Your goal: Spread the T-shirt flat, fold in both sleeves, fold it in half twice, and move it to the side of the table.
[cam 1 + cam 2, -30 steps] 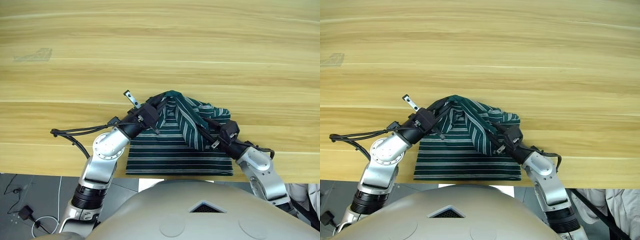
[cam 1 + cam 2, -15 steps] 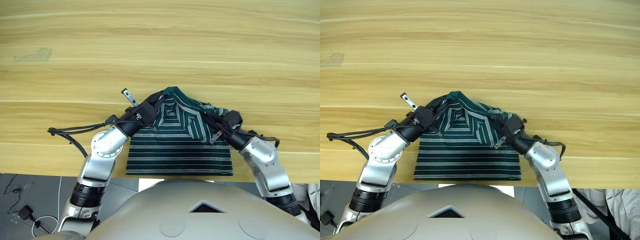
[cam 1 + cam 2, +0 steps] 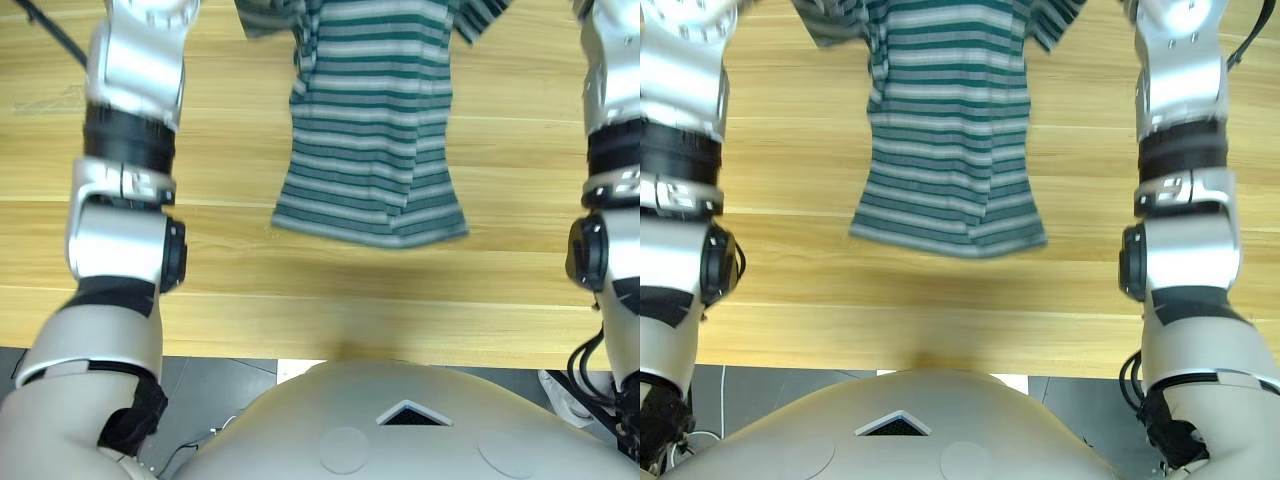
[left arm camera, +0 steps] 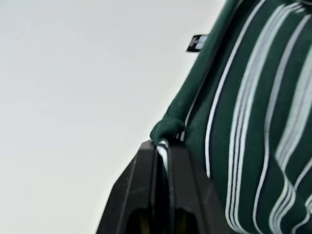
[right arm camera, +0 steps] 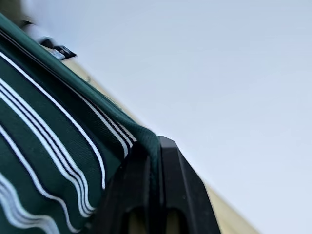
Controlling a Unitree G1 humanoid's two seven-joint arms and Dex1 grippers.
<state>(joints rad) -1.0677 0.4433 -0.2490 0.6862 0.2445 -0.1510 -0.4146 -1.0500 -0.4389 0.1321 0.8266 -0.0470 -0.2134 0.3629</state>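
Observation:
The dark green T-shirt point(image 3: 372, 120) with white stripes hangs in the air over the wooden table point(image 3: 300, 290), held up by both raised arms; its hem dangles just above the tabletop and both sleeves spread near the top edge. In the left wrist view my left gripper point(image 4: 165, 151) is shut on a rolled edge of the T-shirt point(image 4: 253, 112). In the right wrist view my right gripper point(image 5: 152, 151) is shut on a hemmed edge of the T-shirt point(image 5: 44, 146). My forearms stand upright at either side of the head views.
The long wooden table stretches across the head views, with its near edge point(image 3: 300, 350) just in front of me and dark floor below it. A faint grey patch point(image 3: 60, 100) marks the tabletop at the far left.
Both arms have swung up from the table, lifting the T-shirt off the surface so that it now hangs open instead of lying bunched at the near edge.

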